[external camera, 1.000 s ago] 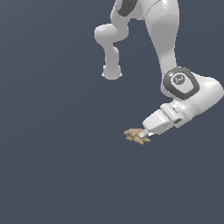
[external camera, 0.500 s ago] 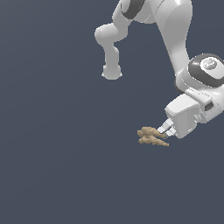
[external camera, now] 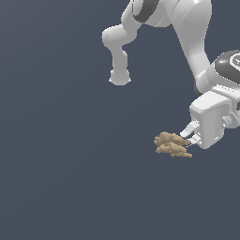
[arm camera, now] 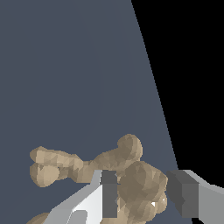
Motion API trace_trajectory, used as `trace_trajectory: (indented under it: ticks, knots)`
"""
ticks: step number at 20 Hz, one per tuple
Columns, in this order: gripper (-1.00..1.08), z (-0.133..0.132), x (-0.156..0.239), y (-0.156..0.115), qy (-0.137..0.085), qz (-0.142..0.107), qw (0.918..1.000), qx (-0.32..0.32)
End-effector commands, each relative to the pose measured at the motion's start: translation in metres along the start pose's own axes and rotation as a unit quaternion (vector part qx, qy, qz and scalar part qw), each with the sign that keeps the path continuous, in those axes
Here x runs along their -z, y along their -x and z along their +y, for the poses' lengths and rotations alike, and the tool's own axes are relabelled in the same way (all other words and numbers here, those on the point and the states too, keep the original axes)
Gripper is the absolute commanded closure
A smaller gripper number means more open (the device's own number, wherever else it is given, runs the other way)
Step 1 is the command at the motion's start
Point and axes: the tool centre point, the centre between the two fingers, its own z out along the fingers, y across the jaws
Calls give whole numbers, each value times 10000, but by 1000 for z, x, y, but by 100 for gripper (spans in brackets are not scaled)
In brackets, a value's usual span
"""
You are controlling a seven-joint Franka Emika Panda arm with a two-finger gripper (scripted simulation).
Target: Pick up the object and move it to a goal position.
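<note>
The object (external camera: 171, 144) is a small tan-brown lumpy thing with a bumpy outline, seen right of centre in the exterior view. It fills the lower part of the wrist view (arm camera: 109, 164). My gripper (external camera: 189, 137) reaches in from the exterior view's right, its white hand tilted toward the object. In the wrist view the gripper (arm camera: 142, 197) has its two dark pads pressed on either side of one lobe of the object. The jaws stand shut on that lobe. The rest of the object sticks out beyond the fingertips.
The dark grey floor (external camera: 70, 164) spreads all around. The white arm's base and links (external camera: 121, 56) stand at the back in the exterior view. In the wrist view the floor ends at a straight edge (arm camera: 153, 87), with black beyond.
The gripper and the object have moved together toward the exterior view's right over the last second. The hand has also swung to a more upright tilt.
</note>
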Motion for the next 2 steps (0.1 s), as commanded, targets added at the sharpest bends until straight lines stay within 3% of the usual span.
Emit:
trace_trajectory:
  ticks: [1, 2]
  knots:
    - [108, 1, 0, -1, 24, 0, 10000, -24]
    - [108, 1, 0, -1, 23, -2, 10000, -21]
